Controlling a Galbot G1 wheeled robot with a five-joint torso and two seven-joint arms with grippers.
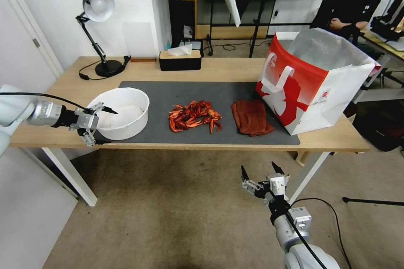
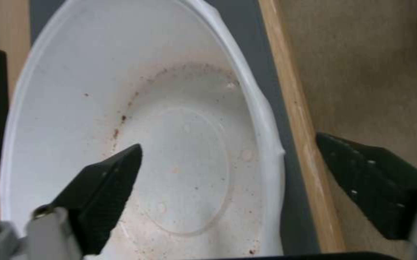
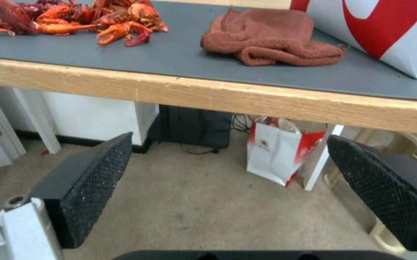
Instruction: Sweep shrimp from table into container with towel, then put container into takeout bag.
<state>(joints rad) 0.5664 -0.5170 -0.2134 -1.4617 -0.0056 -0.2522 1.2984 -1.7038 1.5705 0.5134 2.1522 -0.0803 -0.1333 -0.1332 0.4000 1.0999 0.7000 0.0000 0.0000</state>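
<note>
A pile of red-orange shrimp (image 1: 193,117) (image 3: 73,18) lies mid-mat on the table (image 1: 227,69) (image 3: 218,94). To its right sits the folded rust-red towel (image 1: 251,117) (image 3: 266,39), and beyond that the red and white takeout bag (image 1: 311,80) (image 3: 386,32) stands open. The white container (image 1: 126,128) (image 2: 49,108) stands at the mat's left end, holding no shrimp, only stains. My left gripper (image 1: 106,126) (image 2: 228,141) is open astride its near rim, one finger inside and one outside. My right gripper (image 1: 258,167) (image 3: 230,137) hangs open below the table's front edge, in front of the towel.
A desk lamp (image 1: 97,6) stands at the back left and a black tissue box (image 1: 179,61) at the back middle. A small red and white bag (image 3: 276,151) sits on the carpet under the table. White table legs (image 1: 69,172) flank the front.
</note>
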